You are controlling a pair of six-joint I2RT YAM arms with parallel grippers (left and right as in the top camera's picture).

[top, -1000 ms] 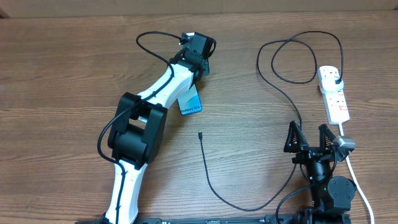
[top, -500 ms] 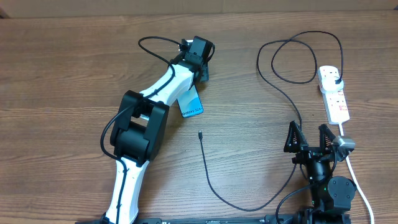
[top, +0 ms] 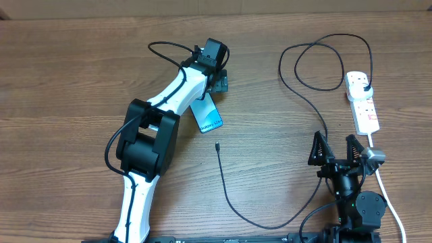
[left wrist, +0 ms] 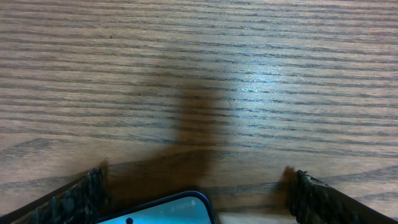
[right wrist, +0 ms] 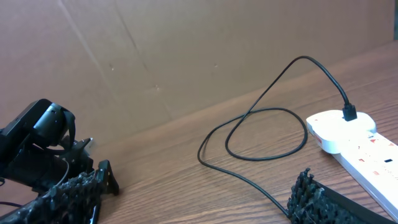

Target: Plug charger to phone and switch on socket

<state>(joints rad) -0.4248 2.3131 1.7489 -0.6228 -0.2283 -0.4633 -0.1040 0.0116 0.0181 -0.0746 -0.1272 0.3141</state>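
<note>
Gaping wide at upper middle of the overhead frame, the left end effector [left wrist: 196,186] grips nothing; the phone [top: 208,119] lies flat on the table [top: 67,81], one end between the fingers [left wrist: 317,199]. At lower right the right end effector [top: 334,150] gapes empty too, while the charger [top: 217,146] has its tip just below the phone and its plug in the socket [top: 364,108].
</note>
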